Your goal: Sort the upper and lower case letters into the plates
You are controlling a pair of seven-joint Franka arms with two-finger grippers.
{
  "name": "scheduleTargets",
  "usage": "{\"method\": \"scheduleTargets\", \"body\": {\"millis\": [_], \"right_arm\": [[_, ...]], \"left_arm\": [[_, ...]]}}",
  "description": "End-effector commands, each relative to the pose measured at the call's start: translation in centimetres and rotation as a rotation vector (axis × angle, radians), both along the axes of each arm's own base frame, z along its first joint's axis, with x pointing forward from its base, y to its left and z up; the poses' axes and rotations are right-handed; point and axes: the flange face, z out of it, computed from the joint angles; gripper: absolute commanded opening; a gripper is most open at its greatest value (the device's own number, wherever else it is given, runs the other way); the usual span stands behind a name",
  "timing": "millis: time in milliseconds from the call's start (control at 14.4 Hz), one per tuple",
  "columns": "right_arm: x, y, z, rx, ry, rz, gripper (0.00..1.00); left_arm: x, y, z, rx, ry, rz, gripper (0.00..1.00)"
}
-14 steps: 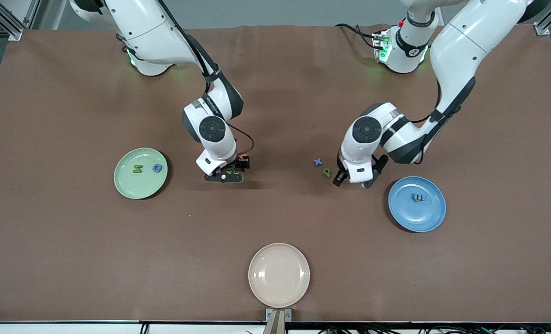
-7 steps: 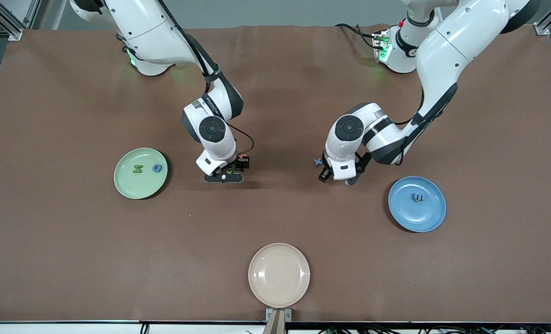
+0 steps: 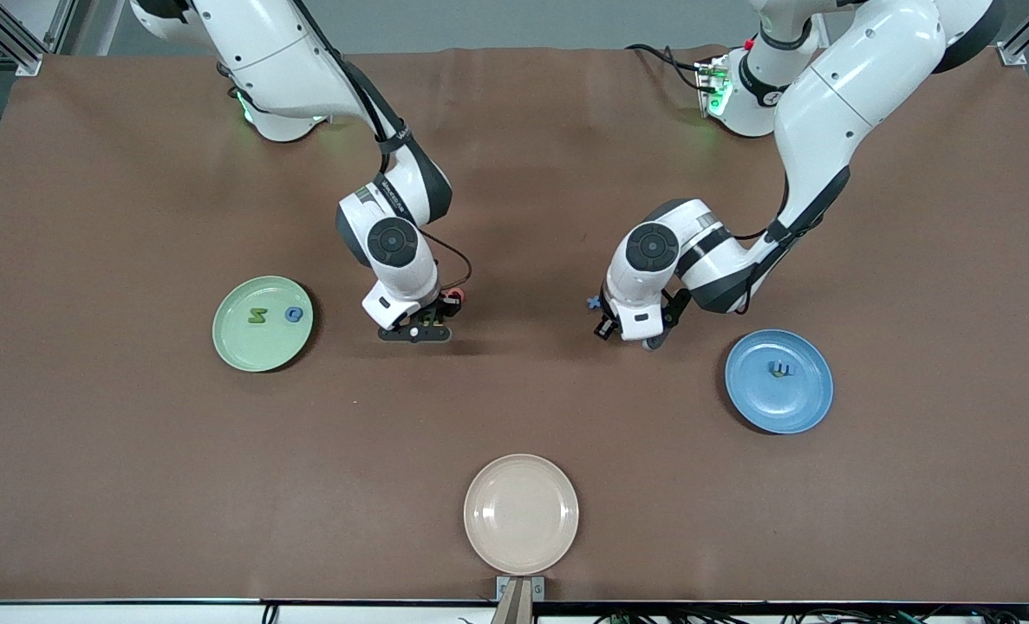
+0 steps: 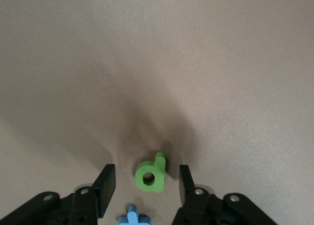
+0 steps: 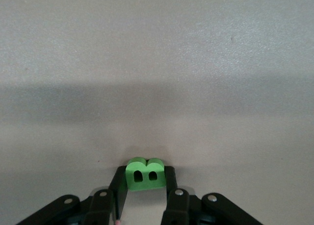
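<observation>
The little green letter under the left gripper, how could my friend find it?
Start at the blue plate and go toward the table's middle to the left gripper. The green letter lies flat on the brown table between its open fingers, untouched. It has a ring with a stem; the blue letter beside it is cross-shaped.

Front cam: high up, facing the arm bases, whole table (image 3: 133,485) in frame, cream plate (image 3: 521,514) closest to lens. Wrist cams: way closer, aimed down at the tabletop past own fingers. Shared w/ front: left wrist gets blue cross, right wrist green B (image 5: 144,174).
</observation>
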Motion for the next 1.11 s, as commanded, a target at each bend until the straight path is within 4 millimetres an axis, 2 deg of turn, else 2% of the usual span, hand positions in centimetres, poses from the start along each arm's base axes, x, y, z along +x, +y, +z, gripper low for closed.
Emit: {"method": "scheduleTargets", "body": {"millis": [0, 139, 279, 418, 488, 557, 697, 836, 975, 1045], "right_arm": [[0.5, -1.7, -1.1, -0.018, 0.007, -0.011, 0.0], [1.5, -2.8, 0.5, -0.009, -0.004, -0.022, 0.0], [3.1, -6.0, 3.2, -0.014, 0.018, 0.015, 0.0], [4.2, -10.3, 6.0, -0.01, 0.031, 0.045, 0.0], [4.5, -12.8, 7.0, -0.003, 0.029, 0.072, 0.0], [4.8, -15.8, 7.5, 0.001, 0.032, 0.093, 0.0], [4.5, -21.4, 8.0, 0.01, 0.042, 0.155, 0.0], [3.5, -26.9, 6.6, 0.02, 0.037, 0.202, 0.0], [2.8, -31.4, 5.0, 0.026, 0.002, 0.231, 0.0], [2.5, -32.6, 4.5, 0.026, 0.001, 0.237, 0.0]], "left_arm": [[0.4, -0.7, -0.3, -0.003, -0.013, 0.011, 0.48], [0.5, -0.6, -0.5, -0.003, -0.01, 0.012, 0.4], [0.6, -0.3, -0.8, 0.004, -0.008, 0.016, 0.3], [0.9, -0.1, -0.4, 0.005, -0.017, 0.018, 0.06], [1.9, 0.2, 0.4, 0.006, -0.033, 0.034, 0.01], [3.1, 0.8, 2.0, 0.011, -0.061, 0.048, 0.0], [5.1, 2.7, 4.6, 0.05, -0.093, 0.07, 0.0], [6.4, 5.3, 6.7, 0.083, -0.119, 0.07, 0.0], [8.6, 10.0, 8.6, 0.112, -0.137, 0.082, 0.0], [9.0, 12.4, 9.0, 0.132, -0.134, 0.066, 0.0]]}}
